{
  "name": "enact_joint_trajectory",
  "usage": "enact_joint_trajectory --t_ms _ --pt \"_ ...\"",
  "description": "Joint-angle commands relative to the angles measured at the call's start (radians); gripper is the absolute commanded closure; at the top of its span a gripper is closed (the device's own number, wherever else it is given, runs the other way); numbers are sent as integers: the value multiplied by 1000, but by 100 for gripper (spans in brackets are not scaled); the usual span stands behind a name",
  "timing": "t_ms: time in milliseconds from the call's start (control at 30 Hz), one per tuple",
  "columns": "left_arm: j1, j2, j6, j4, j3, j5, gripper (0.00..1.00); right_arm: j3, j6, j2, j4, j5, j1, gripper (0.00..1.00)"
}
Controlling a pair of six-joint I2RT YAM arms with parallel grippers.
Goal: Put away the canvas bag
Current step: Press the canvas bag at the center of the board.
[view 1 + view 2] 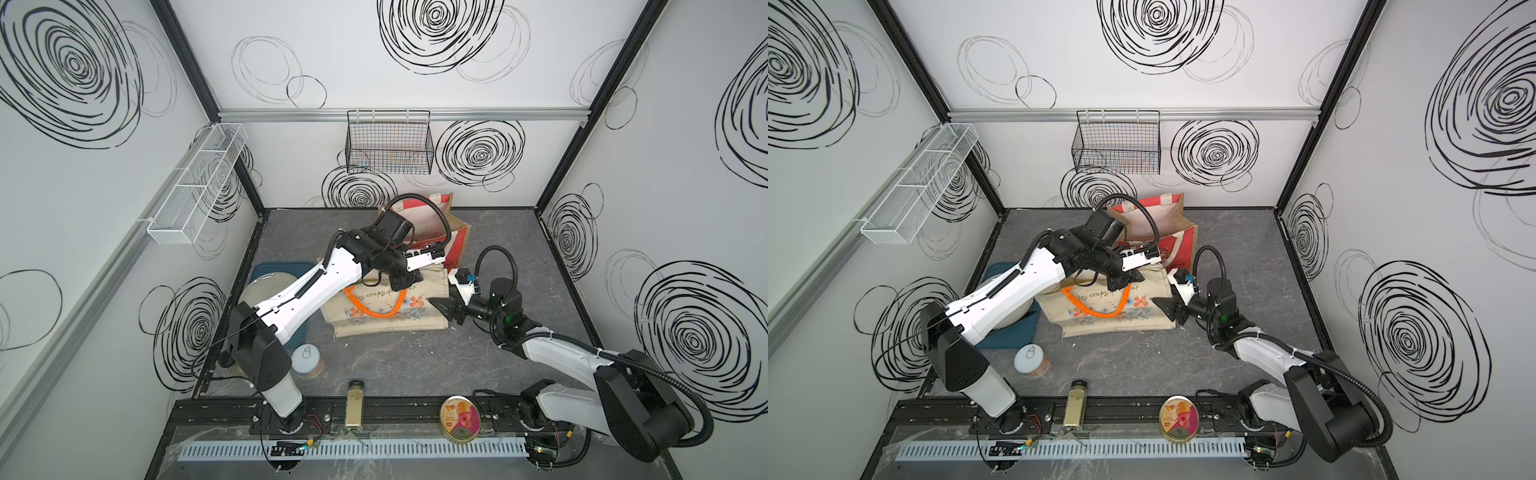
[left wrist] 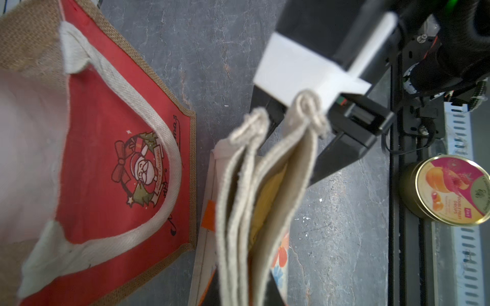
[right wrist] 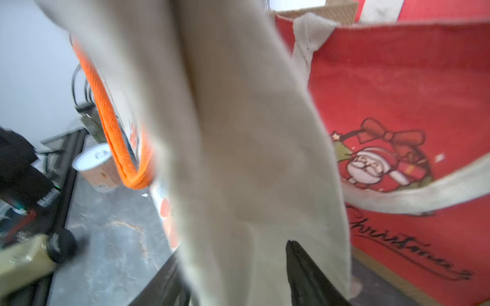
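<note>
We see a dk grey marbled tabletop (image 1: 498, 249) boxed in by white walls (image 1: 457, 83) w/ black swirl scribbles. A black wire basket (image 1: 388, 143) hangs off an alu rail (image 1: 291, 114) on the back wall, and a white mesh shelf (image 1: 195, 187) is on the left wall. The canvas bag (image 1: 386, 320) sits mid-table, just in front of an open red Christmas jute bag (image 1: 459, 245), w/ its orange handle (image 1: 374, 311) across the printed face. The left gripper (image 1: 400, 284) is at the bag's top edge. In the left wrist view folded canvas hems rise from where the jaws are, so we read them as clamped on the cloth, though the fingers are cut off there. The right gripper (image 1: 441, 306) is at the bag's right edge. The right wrist view, v. blurred, shows its fingers (image 3: 305, 278) partway apart w/ canvas hanging between. Along the front are a pull-tab can (image 1: 306, 360), a spice jar (image 1: 355, 405) and a fruit-drops tin (image 1: 460, 417). The left arm covers most of a blue tray (image 1: 286, 268) and the plate (image 1: 266, 284) on it. The bag's lettering is only partly legible, and we can see the red bag's pale lining.
</note>
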Motion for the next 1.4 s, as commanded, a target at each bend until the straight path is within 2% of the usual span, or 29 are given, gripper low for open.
enact_joint_trajectory --t_ms 0,33,133,167,200,233,267,300,500,533,567,633,700,733,767,800,833,867,900,1000,1067,1167,1367 --pt "11 -65 -4 39 -28 63 100 21 3 27 26 -6 7 93" --pt "12 -70 -4 43 -34 63 100 26 4 30 22 -3 9 100" --pt "14 -80 -10 48 -43 62 100 40 0 37 -4 -5 17 98" --pt "15 -83 -9 48 -44 64 100 43 -2 39 -11 -5 16 87" --pt "15 -87 -9 50 -46 64 100 43 -1 41 -15 -1 17 61" --pt "15 -90 -10 51 -46 60 100 38 4 42 -14 8 16 45" --pt "16 -94 -7 51 -48 59 100 30 6 42 -9 14 17 40" --pt "19 -99 -7 51 -48 61 100 23 7 43 -3 19 18 39" --pt "40 -118 -10 65 -58 75 100 7 11 58 5 46 44 49" --pt "41 -122 -12 67 -59 78 100 6 9 63 7 51 50 56" --pt "41 -123 -12 69 -59 80 100 4 10 68 12 58 57 70" --pt "40 -126 -14 72 -59 78 100 -2 10 75 20 70 67 90" --pt "41 -130 -18 78 -63 71 100 -9 17 76 32 89 69 93" --pt "43 -132 -18 80 -67 71 100 -13 21 75 37 89 70 91" --pt "43 -132 -18 79 -68 68 100 -12 24 72 40 96 69 84" --pt "43 -132 -17 78 -68 68 100 -13 31 67 37 103 70 69" --pt "44 -132 -13 74 -68 69 100 -9 43 55 29 119 69 47" --pt "45 -133 -10 72 -69 70 100 -6 68 34 12 161 69 30" --pt "48 -135 -1 68 -72 76 100 -2 105 10 -7 211 67 21" --pt "70 -147 31 55 -84 133 100 -13 242 -106 -81 267 23 3" --pt "84 -150 51 45 -80 147 100 -25 356 -197 -156 270 -35 0" --pt "89 -150 74 29 -70 152 100 -46 449 -308 -255 229 -107 0" --pt "106 -149 98 5 -49 203 100 -138 497 -403 -292 105 -135 0"
